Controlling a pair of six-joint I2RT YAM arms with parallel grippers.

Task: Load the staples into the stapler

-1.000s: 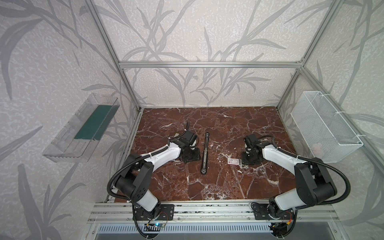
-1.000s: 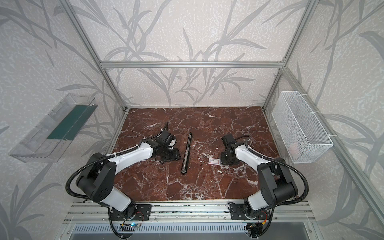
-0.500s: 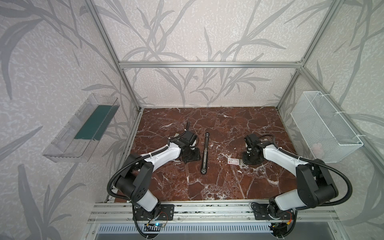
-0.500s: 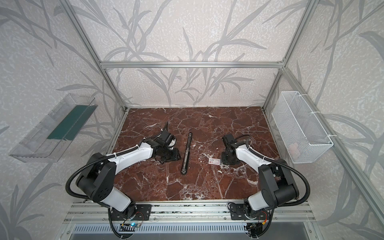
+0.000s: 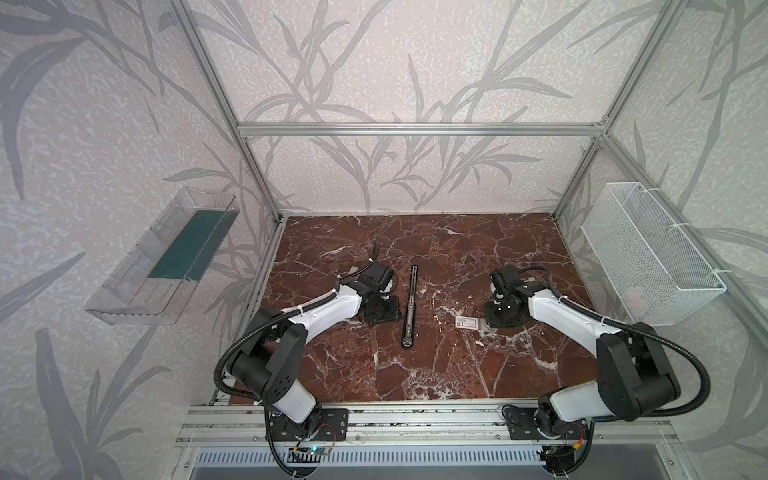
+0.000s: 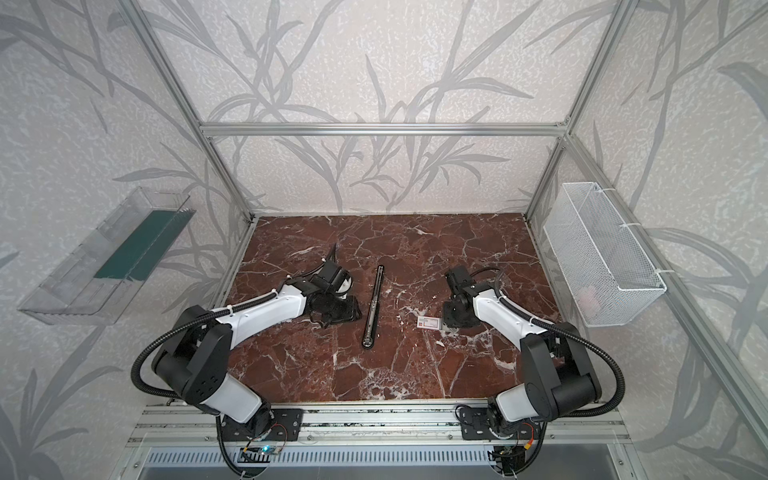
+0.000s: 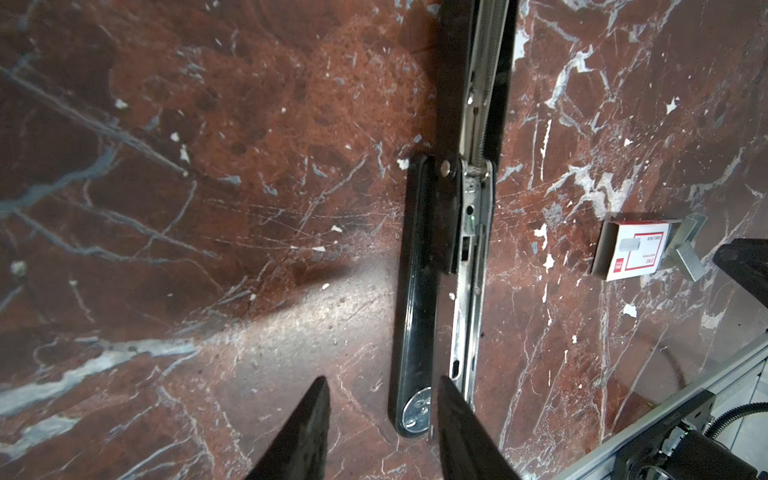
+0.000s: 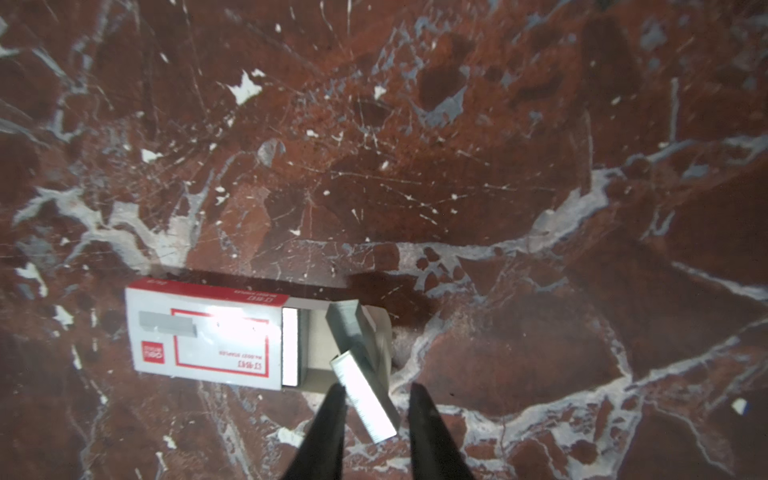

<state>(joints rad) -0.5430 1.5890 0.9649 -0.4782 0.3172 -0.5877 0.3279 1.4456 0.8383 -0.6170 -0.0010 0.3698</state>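
- Currently, the staples [image 8: 365, 399] show as two silvery strips at the open end of the white-and-red box [image 8: 208, 332]. One leans out of its tray, and the brighter one lies slanted between your right gripper's [image 8: 378, 388] fingertips.
- That right gripper is released: its jaws stand apart and are not squeezing the strip.
- The stapler [image 5: 410, 307] lies opened out in the middle of the counter [image 5: 415, 374]. In both top views it is left of the box and apart from it, with its silver rail [image 7: 469, 270] exposed beside the black base.
- Your left gripper [image 7: 382, 380] is also spread and grasps nothing. In the left wrist view, the stapler's disc-tipped end appears between its fingertips.
- A wire basket [image 5: 648, 257] hangs on the right wall and a clear bin [image 5: 124, 299] on the left wall.
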